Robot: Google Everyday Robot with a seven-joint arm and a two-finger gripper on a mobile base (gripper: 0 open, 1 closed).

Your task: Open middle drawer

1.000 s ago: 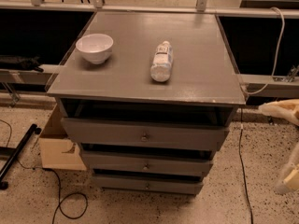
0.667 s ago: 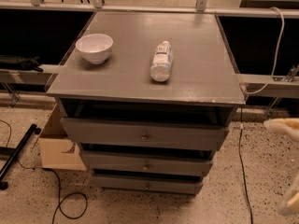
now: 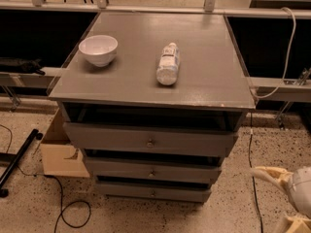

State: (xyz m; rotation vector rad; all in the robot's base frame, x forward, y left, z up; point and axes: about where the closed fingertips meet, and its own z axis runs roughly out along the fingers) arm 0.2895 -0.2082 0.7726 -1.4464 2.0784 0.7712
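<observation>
The work stands at the approach step: the middle drawer [image 3: 184, 171] sits shut, its front flush in the stack below the counter's [image 3: 204, 76] front edge, between the taller top drawer [image 3: 194, 141] and the narrower bottom drawer [image 3: 180, 192]. The gripper [image 3: 269, 198] hangs low and well off beyond the counter's front right corner, near the floor and touching nothing; its two pale prongs are spread apart with nothing between them, so it is released. I judge that the next move calls for bringing the gripper across to the left and in toward the small round knob [image 3: 152, 172] at the centre of the drawer front, level with it, closing around it (the knob is small, so the aim must be close), then pulling straight out. The drawer front faces outward from under the front edge, toward the camera, and its long axis runs level from left to right along that edge; it should slide out the way it faces. On the counter a bowl [image 3: 98, 49] stands near the left edge and a bottle [image 3: 168, 64] lies on its side near the middle, neither in the way.
</observation>
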